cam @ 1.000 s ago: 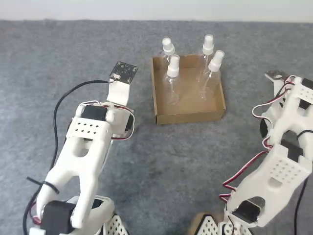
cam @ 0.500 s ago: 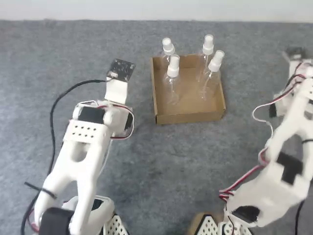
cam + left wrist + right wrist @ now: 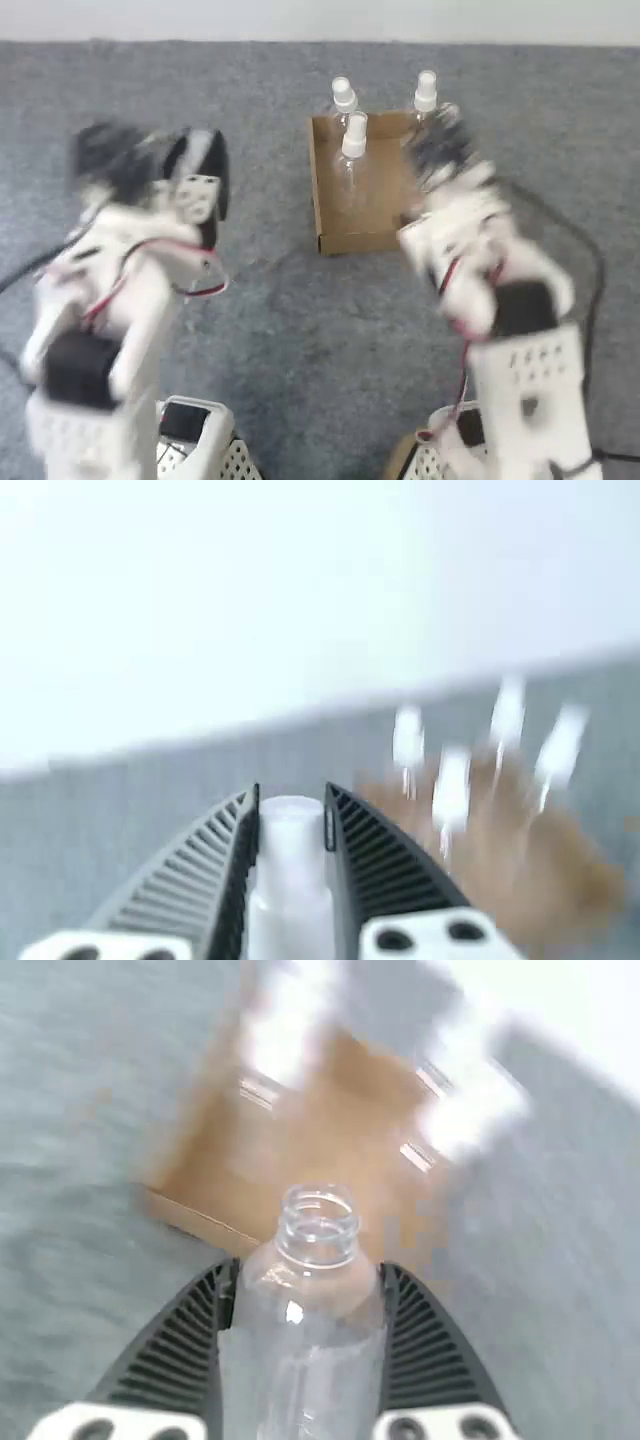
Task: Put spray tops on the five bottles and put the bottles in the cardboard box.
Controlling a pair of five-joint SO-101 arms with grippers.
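Left of the cardboard box (image 3: pixel 335 240), the left gripper (image 3: pixel 291 798) is pinched narrowly on a white spray top (image 3: pixel 290 865), held upright, probably for capping; capped bottles (image 3: pixel 354 136) stand inside the box; at its right side, the right gripper (image 3: pixel 307 1272) clasps the uncapped bottle (image 3: pixel 318 1225), its open neck up to take that top.

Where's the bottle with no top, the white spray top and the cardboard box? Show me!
bottle (image 3: pixel 318 1225): right wrist view, on its open neck.
spray top (image 3: pixel 290 865): left wrist view, on its white middle.
cardboard box (image 3: pixel 350 241): high view, on its near wall.
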